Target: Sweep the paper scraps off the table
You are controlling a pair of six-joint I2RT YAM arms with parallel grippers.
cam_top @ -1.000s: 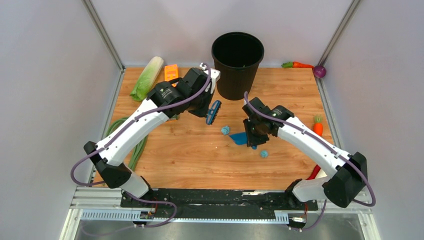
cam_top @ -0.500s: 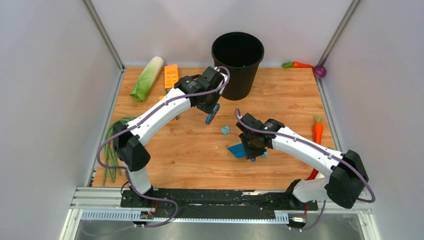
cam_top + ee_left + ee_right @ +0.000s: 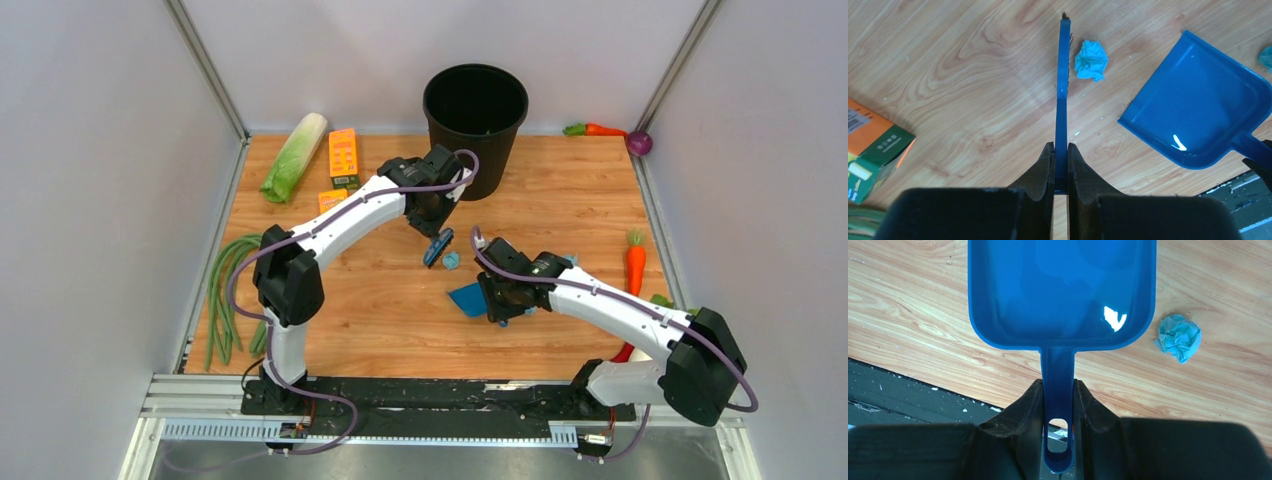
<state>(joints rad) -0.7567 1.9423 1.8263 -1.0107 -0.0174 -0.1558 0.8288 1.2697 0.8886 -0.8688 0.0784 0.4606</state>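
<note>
Left jaws are clamped on the handle of the blue brush [image 3: 1062, 75]. The brush is held edge-on, just beside one paper scrap [image 3: 1091, 60], around the middle of the surface [image 3: 380, 300]. Right jaws are closed on the handle of the dustpan [image 3: 1063, 285], which is placed nearer the near edge with its open lip turned toward that scrap. A second scrap [image 3: 1178, 337] is seen just beside the pan's side wall, outside it.

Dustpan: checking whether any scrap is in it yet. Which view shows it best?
Left wrist: the dustpan tray shows whole, lip to back wall, nothing inside. Right wrist is closer but crops the lip. Top view: small, partly hidden.
</note>
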